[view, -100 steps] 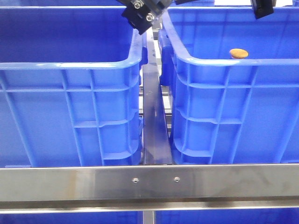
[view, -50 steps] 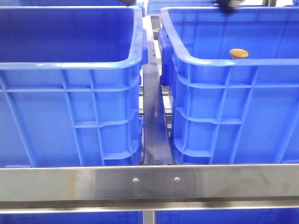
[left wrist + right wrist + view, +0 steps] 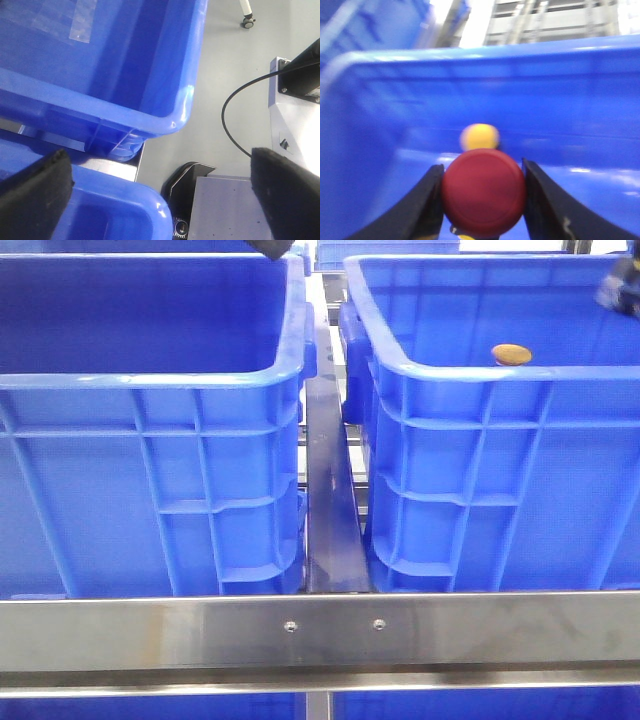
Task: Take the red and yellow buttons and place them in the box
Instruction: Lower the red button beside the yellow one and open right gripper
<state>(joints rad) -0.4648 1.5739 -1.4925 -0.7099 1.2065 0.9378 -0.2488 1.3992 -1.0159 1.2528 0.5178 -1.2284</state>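
My right gripper (image 3: 482, 172) is shut on the dark red button (image 3: 483, 192), held between both fingers inside the right blue crate (image 3: 450, 371). In the front view only a blurred bit of this gripper (image 3: 622, 285) shows at the right edge. The yellow-orange button (image 3: 511, 354) lies in that same crate, and it also shows in the right wrist view (image 3: 479, 137) just beyond the red one. My left gripper (image 3: 160, 200) is open and empty, its fingers (image 3: 30, 195) wide apart above the crate rims. Only its tip (image 3: 272, 248) shows in the front view.
A second, alike blue crate (image 3: 150, 380) stands at the left. A metal rail (image 3: 330, 510) runs between the crates and a steel crossbar (image 3: 320, 630) spans the front. The left wrist view shows grey floor (image 3: 225, 65), a black cable (image 3: 235, 120) and the grey robot base (image 3: 225, 210).
My left gripper has risen almost out of the front view's top edge. My right gripper has moved right and down to the right edge, over the right crate.
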